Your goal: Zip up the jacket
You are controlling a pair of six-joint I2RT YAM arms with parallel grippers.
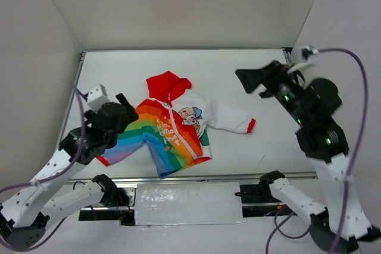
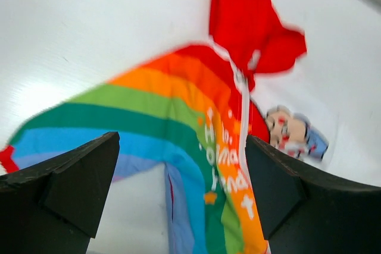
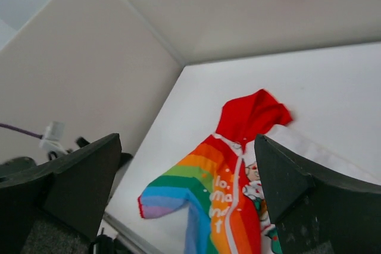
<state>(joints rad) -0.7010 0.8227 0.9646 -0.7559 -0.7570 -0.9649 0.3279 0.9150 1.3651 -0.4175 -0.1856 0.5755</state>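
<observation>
Top external view: we saw the jacket [image 1: 175,129] lying flat on the white counter [image 1: 268,147], approx. mid-counter and a bit left, red hood [image 1: 168,84] toward the far wall, hem toward the arm bases. The rainbow half w/ white lettering lay on the left and the white cartoon half on the right, its sleeve stretched out right to a red cuff [image 1: 251,125]. The left pincer [image 1: 128,106] was in the air well above the counter, only overlapping the rainbow sleeve in the view, fingers spread; it wasn't touching the fabric. The right pincer [image 1: 243,81] hung well apart from the jacket, off to the right, holding nothing. Left wrist view (blurred): the left pincer's two dark fingers [image 2: 77,182] stood wide apart w/ nothing between them, and the rainbow sleeve and front lay beyond the gap. The white zipper [image 2: 243,117] ran down from the hood beside the lettering; we couldn't tell how far it was closed. Right wrist view: the right pincer [image 3: 187,141] was likewise spread and empty, looking from a distance at the jacket, seen w/ hood up and rainbow sleeve to the left, near the corner where two white walls [image 3: 89,69] met.
</observation>
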